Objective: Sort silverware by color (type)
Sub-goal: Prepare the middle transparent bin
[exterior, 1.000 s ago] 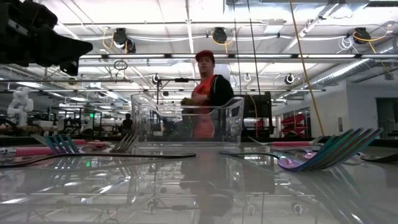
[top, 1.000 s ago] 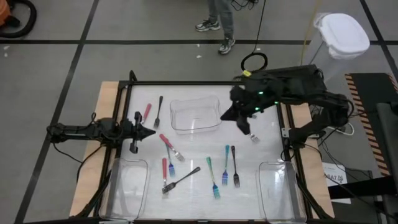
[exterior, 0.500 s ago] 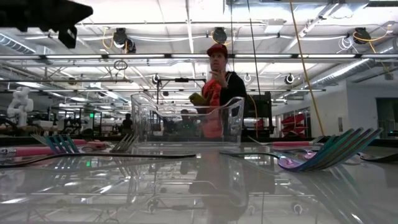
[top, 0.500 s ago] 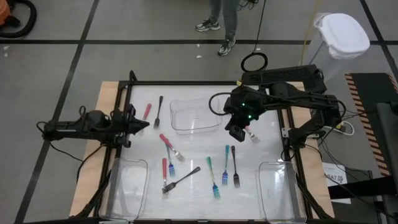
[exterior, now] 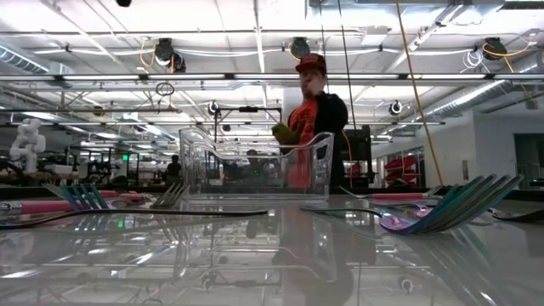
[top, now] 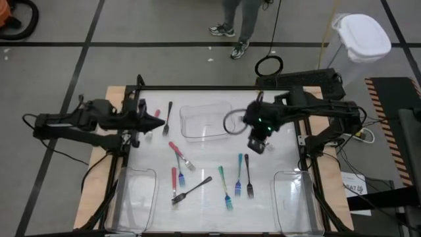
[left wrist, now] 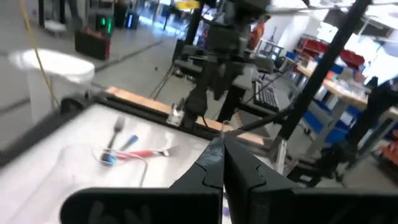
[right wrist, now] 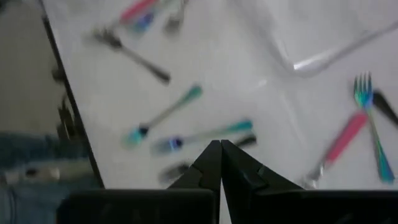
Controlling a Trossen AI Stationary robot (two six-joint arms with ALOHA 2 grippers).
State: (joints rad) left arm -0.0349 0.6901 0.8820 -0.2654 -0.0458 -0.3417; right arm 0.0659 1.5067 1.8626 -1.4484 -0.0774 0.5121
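I am taking the clear tray (top: 206, 122) at the far middle of the worktop (top: 283, 158) as my landmark. On the near side of it the silverware (top: 227, 186) is lying scattered: teal and dark forks to the near right, pink-handled pieces and a long dark fork to the near left, all flat on the worktop. The right gripper (top: 257, 145) is hanging just off the tray's right end, its fingers (right wrist: 214, 163) pressed together and carrying nothing. The left gripper (top: 160, 123) is pointing in from the tray's left, beside a dark fork (top: 168, 116), its fingers (left wrist: 219, 163) likewise pressed together and empty. Since a second ago the right gripper has come down lower, and the left arm has drawn back and lifted toward the far left. Beyond the worktop a person (exterior: 312, 119) is standing.
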